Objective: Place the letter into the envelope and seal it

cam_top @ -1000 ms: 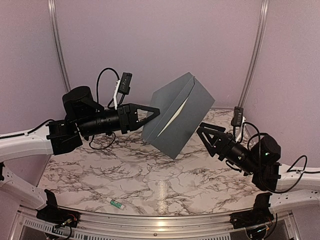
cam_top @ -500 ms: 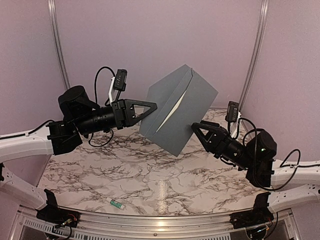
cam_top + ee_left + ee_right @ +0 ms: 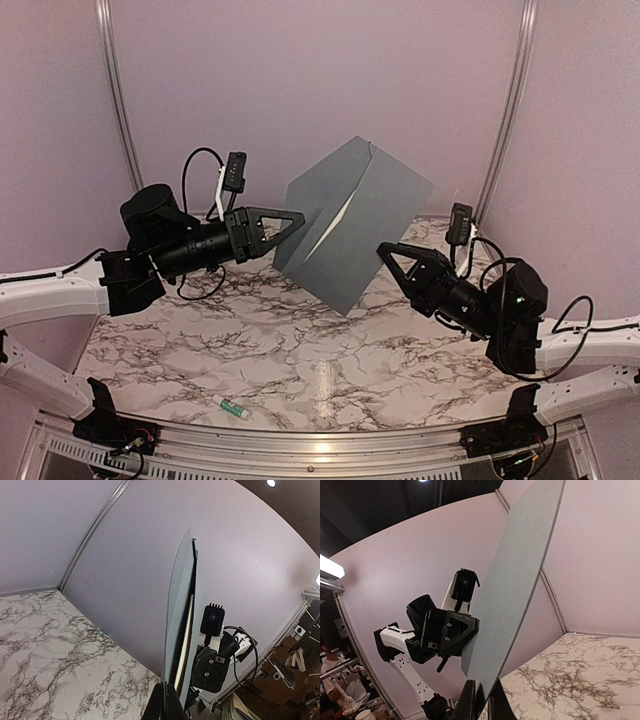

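No legible text anywhere: green print on the tube point(image 3: 232, 406) is too small to read, and the envelope point(image 3: 378, 205) shows plain grey. The envelope is in mid-air, tilted corner-down above the marble tabletop point(image 3: 300, 350), with its lowest corner off the surface. Left tool point(image 3: 297, 220) is fully closed, pinching the left edge. Right tool point(image 3: 383, 250) is clamped on the lower right edge; in the right wrist view its fingers point(image 3: 469, 701) sit either side of the sheet edge. The letter point(image 3: 340, 216) is inside the envelope, with only a pale sliver showing through the diagonal slit. How far in it sits can't be judged. The left wrist view sees the envelope nearly edge-on, so the faces are unreadable there. Back wall point(image 3: 300, 80) is behind the top corner; the gap can't be judged. The tube lies near the front tabletop edge, well apart from both tools.
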